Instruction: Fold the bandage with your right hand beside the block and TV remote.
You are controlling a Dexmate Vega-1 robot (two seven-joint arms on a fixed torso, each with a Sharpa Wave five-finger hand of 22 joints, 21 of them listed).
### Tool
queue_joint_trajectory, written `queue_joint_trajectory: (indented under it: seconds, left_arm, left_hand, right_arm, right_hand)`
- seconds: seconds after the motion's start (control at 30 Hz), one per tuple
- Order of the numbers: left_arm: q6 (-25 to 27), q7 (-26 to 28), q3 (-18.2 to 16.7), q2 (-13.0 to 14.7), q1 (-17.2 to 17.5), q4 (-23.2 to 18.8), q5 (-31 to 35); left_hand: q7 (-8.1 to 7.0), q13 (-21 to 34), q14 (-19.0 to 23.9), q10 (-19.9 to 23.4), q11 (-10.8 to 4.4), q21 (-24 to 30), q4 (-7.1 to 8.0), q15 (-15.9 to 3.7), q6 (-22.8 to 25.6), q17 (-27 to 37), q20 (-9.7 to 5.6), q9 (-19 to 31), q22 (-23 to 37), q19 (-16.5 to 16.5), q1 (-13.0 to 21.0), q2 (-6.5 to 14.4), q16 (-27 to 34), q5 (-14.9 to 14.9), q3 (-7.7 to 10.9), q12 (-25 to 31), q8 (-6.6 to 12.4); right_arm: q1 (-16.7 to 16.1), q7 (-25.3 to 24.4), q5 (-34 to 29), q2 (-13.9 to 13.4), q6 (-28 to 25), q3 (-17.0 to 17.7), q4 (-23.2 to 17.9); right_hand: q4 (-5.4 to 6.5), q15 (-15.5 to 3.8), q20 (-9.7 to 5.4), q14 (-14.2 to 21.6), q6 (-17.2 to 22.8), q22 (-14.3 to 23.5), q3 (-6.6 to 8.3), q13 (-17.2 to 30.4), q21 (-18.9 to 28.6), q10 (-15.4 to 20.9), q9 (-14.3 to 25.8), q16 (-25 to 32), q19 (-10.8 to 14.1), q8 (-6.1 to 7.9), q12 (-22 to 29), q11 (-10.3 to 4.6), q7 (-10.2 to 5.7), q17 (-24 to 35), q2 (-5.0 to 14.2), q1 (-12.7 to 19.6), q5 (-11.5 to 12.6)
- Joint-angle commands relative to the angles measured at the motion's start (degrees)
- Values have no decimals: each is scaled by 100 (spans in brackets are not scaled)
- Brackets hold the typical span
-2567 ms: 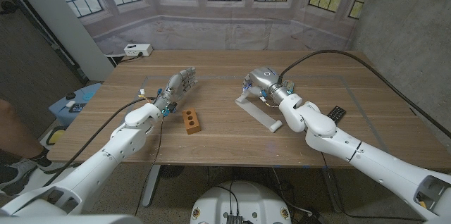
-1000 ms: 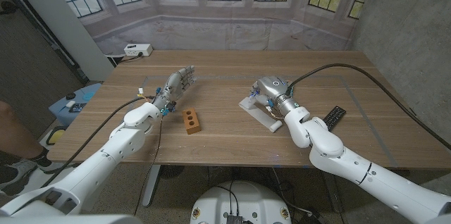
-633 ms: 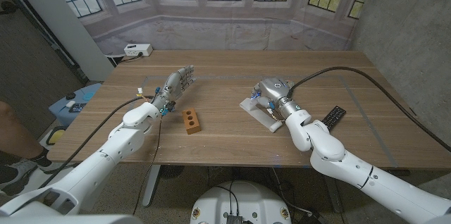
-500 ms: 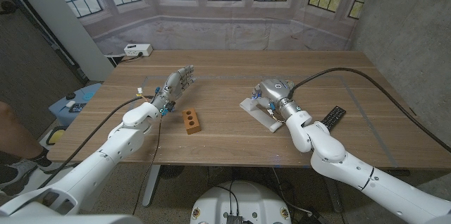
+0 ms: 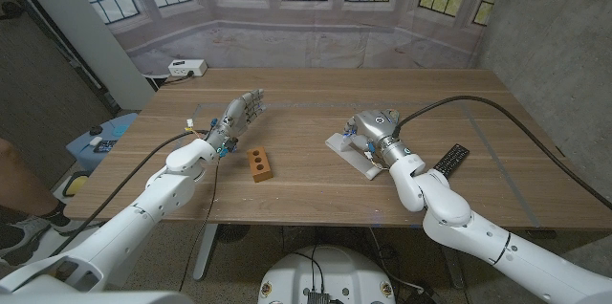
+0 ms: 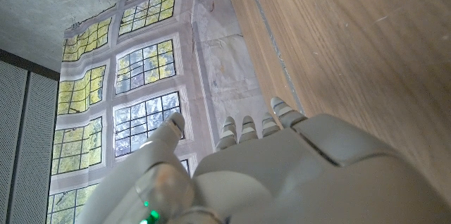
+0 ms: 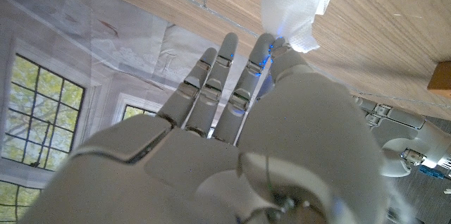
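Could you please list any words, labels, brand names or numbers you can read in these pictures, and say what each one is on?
No text can be read in these pictures.
TV remote: its buttons are too small to make out.
White box at the table's far left corner: any markings are too small to read.
Block and bandage: no lettering shows.

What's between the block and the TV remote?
In the head view, the white bandage with the right hand on it lies between the block and the TV remote.
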Motion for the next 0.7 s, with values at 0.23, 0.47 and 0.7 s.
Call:
queue_joint_trajectory:
  seconds: [0.23, 0.47, 0.7]
  left_arm:
    - [5, -167, 97, -100, -97, 152, -20]
    - [-31, -134, 100, -116, -89, 133, 5]
    - [-51, -107, 94, -115, -68, 94, 15]
  left_hand:
    - [-5, 19, 13, 5, 15, 15, -37, 38, 28, 8, 39, 9, 31, 14, -5, 33, -9, -19, 19, -20, -6]
    - [-4, 19, 12, 4, 19, 15, -39, 27, 28, 7, 43, 9, 31, 12, -6, 33, -9, -19, 20, -20, -6]
    - [-3, 19, 9, 3, 28, 15, -40, 32, 32, 8, 45, 9, 31, 10, -8, 35, -10, -18, 21, -20, -4]
  right_arm:
    - [-116, 104, -142, -65, -127, 72, -279]
    - [-223, 137, -177, -81, -192, 106, -374]
    - [-323, 78, -126, -42, -244, 146, -365]
  right_hand:
    - [1, -810, -505, 67, 53, 23, -30, 20, 23, 56, 18, -24, 46, -24, 33, -1, -9, 30, 13, 51, 1]
    - [2, -811, -503, 71, 50, 23, -32, 15, 21, 75, 19, -34, 43, -28, 36, 1, -22, 39, 17, 54, 1]
    - [1, -810, -493, 79, 51, 23, -36, 24, 21, 73, 20, -42, 42, -30, 40, -2, -19, 50, 16, 56, 1]
